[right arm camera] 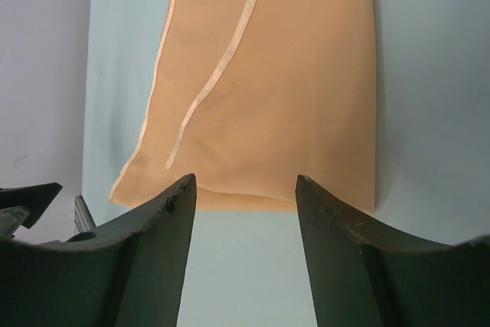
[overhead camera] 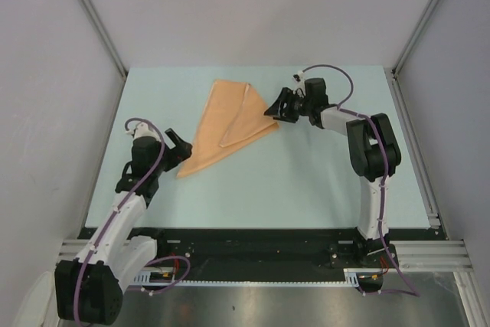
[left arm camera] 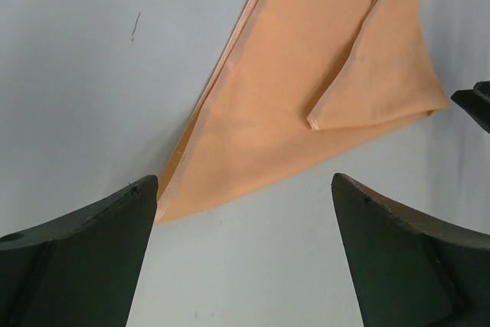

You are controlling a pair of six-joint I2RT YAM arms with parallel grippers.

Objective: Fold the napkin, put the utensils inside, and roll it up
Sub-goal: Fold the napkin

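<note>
Lying flat, the napkin (overhead camera: 230, 124) stretches between the open left tool (overhead camera: 179, 147) and open right tool (overhead camera: 274, 106)

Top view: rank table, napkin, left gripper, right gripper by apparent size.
1. Table, by far the largest.
2. Napkin.
3. Left gripper and right gripper: these look about the same size, so they are not ranked against each other.

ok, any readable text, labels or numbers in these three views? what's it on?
None readable in any view.
napkin: plain, no print or tag.
table: no text; one thin dark mark, a scratch, not a character.
right arm: no label legible at this size.
</note>
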